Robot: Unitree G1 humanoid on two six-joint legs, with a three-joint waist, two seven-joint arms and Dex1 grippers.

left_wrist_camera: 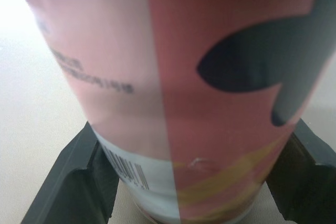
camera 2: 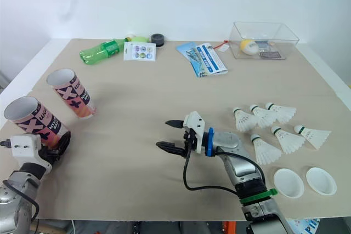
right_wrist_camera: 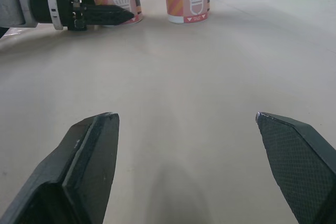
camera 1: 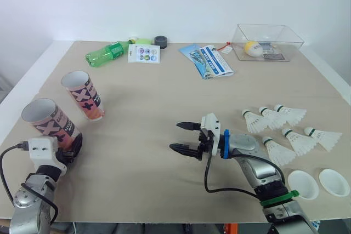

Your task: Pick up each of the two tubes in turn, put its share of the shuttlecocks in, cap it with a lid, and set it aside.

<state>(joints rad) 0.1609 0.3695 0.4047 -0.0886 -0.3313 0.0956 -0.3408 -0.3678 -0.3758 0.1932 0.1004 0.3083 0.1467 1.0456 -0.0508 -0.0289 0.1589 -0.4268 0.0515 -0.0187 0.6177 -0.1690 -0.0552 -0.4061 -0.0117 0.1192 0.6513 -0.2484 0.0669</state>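
My left fingers [left_wrist_camera: 79, 182] are clamped on the near tube [camera 1: 49, 121]; my right fingers [right_wrist_camera: 89, 156] hang spread and empty.
I grip that tube low at its base, toward the tabletop's [camera 1: 137, 163] left side. The far tube [camera 1: 83, 96] stands just beyond it, and both are uncapped. Six shuttlecocks [camera 1: 296, 142] lie loose on my right, with the two lids [camera 1: 303, 184] near them. I judge the task barely begun: filling, capping and setting aside all remain.
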